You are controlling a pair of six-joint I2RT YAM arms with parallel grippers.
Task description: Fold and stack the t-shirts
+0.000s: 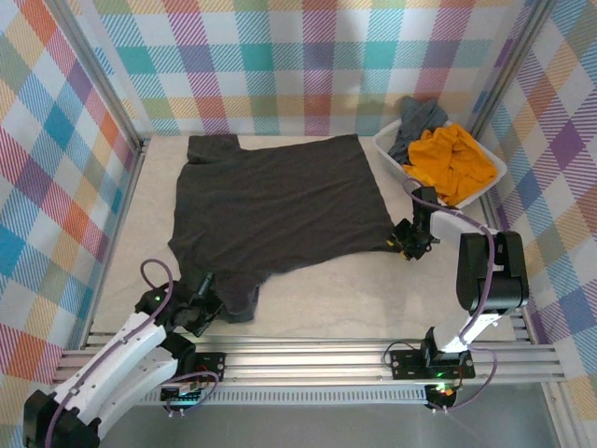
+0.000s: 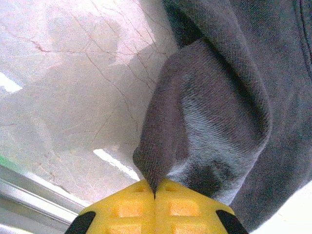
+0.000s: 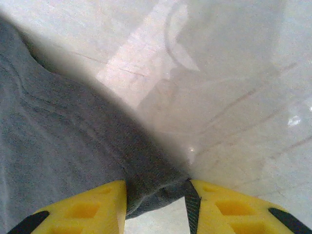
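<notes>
Step in hand: first fold of the dark shirt (image 1: 275, 205), judged from the two corner grips.

Layout:
- The dark shirt lies spread flat on the bench (image 1: 373, 299), collar end toward the left.
- The orange shirt (image 1: 452, 159) and grey shirt (image 1: 420, 119) sit heaped in the basket (image 1: 387, 149) at the far right, well apart from the work.

Left tool (image 1: 205, 299): at the near-left corner of the dark shirt. In the wrist view the left tool (image 2: 155, 195) has its yellow tips pressed together on a pinched ridge of the cloth. The grip looks firm, with cloth rising out of the tips in a tented fold.

Right tool (image 1: 409, 240): at the near-right corner of the shirt. In the wrist view the right tool (image 3: 156, 187) has its jaws partway apart with the corner of the cloth lying between them. No pinch is visible yet, and bare bench shows beneath the corner.

How to do it well (judgement):
- Close the right side fully on the corner before any lift. If only one side lifts, the near side will drag askew.
- The right bite looks shallow, near the very edge. Advancing a little deeper before closing should help it hold.
- Lift both corners evenly and just clear of the bench, then carry them toward the far edge together, keeping the near side taut between them.
- Near the left grip the cloth is bunched. Expect a wrinkle there unless the edge is tensioned outward first.
- Risk: the corner slips from the right side mid-carry and the fold lands crooked.
</notes>
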